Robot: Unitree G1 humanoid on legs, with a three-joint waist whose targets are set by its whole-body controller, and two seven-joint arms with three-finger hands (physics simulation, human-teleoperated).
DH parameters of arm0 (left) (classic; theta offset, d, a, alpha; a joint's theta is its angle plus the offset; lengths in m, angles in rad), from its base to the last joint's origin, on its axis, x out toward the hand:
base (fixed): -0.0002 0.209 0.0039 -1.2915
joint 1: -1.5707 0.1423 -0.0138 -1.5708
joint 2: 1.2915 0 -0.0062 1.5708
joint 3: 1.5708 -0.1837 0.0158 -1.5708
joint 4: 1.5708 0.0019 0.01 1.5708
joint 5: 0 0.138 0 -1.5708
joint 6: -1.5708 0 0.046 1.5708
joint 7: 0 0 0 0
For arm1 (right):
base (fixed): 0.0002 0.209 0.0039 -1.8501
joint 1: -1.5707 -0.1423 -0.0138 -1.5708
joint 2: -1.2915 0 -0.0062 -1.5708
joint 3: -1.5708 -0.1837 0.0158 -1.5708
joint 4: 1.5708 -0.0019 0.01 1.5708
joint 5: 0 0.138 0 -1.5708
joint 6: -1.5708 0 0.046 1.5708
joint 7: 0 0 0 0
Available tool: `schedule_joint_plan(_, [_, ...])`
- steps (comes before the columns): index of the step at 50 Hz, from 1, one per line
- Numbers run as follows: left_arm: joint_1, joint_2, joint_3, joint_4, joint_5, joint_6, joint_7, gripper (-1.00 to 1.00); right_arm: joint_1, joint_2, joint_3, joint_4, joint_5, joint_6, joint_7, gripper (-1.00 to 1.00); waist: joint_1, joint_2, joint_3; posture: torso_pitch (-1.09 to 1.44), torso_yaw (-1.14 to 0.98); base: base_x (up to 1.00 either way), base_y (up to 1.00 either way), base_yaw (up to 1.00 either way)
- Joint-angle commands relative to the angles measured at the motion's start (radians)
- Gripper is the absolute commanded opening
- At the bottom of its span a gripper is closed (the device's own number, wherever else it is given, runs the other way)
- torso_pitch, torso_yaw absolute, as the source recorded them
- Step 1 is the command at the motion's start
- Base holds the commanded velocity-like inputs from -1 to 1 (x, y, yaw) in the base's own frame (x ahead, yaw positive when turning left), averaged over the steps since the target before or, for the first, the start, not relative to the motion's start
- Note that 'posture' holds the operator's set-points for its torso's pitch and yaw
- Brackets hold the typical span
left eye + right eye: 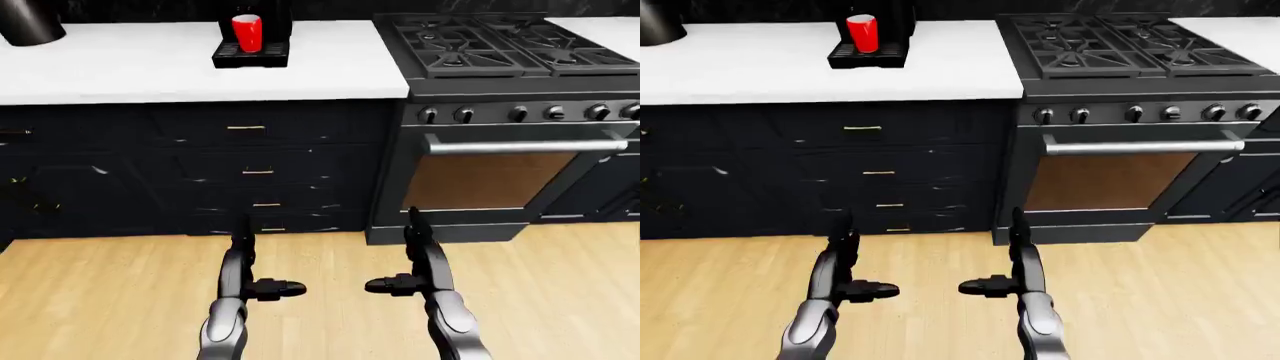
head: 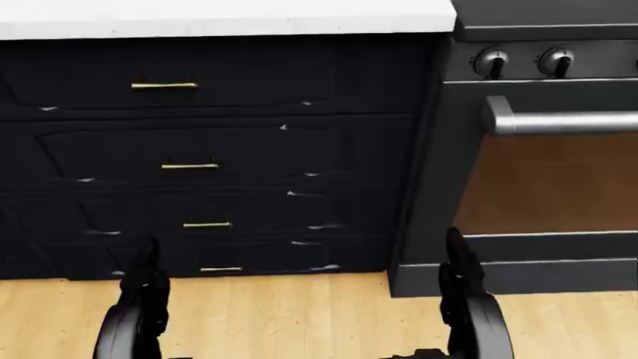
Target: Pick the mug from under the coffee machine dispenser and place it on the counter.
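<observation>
Mug (image 1: 247, 33) under coffee machine (image 1: 254, 30) dispenser.

The views show 1 red mug (image 1: 246, 33), 1 coffee machine (image 1: 253, 34), 1 stove (image 1: 510, 112) with 6 knobs (image 1: 517, 114), 4 drawer handles (image 2: 164, 86), 2 hands (image 1: 262, 287).

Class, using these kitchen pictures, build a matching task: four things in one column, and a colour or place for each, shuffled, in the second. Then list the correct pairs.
Things:
1. mug
2. counter
3. drawer handles
4. stove

Descriptions:
A. gold
B. right of the counter in the left-eye view
C. red
D. white

Pairs: 1-C, 2-D, 3-A, 4-B
</observation>
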Motion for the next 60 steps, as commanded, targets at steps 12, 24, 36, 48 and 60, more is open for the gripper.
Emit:
schedule_joint_plan(12, [-0.039, 0.027, 0.034, -0.218, 0.014, 0.001, -0.021, 1.0, -0.071, -0.023, -0.032, -0.275, 0.011, 0.063, 0.018, 1.0, 0.008, -0.005, -0.079, 0.0, 0.0, 0.0, 0.0, 0.0])
schedule_joint_plan(24, [-0.134, 0.077, 0.132, -0.485, -0.052, 0.253, -0.028, 1.0, -0.202, -0.095, -0.134, -0.412, 0.111, 0.258, 0.042, 1.0, 0.008, -0.003, -0.09, 0.0, 0.0, 0.0, 0.0, 0.0])
schedule_joint_plan(36, [-0.304, 0.224, 0.305, -0.559, -0.165, 0.412, 0.022, 1.0, -0.461, -0.295, -0.331, -0.446, 0.276, 0.446, -0.035, 1.0, 0.008, -0.002, -0.078, 0.0, 0.0, 0.0, 0.0, 0.0])
schedule_joint_plan(48, [-0.445, 0.441, 0.435, -0.632, -0.333, 0.586, 0.11, 1.0, -0.633, -0.636, -0.423, -0.291, 0.542, 0.46, -0.146, 1.0, 0.009, -0.007, -0.051, 0.0, 0.0, 0.0, 0.0, 0.0])
schedule_joint_plan(60, [-0.466, 0.493, 0.459, -0.621, -0.368, 0.596, 0.132, 1.0, -0.655, -0.685, -0.421, -0.26, 0.493, 0.439, -0.1, 1.0, 0.009, -0.007, -0.043, 0.0, 0.0, 0.0, 0.0, 0.0])
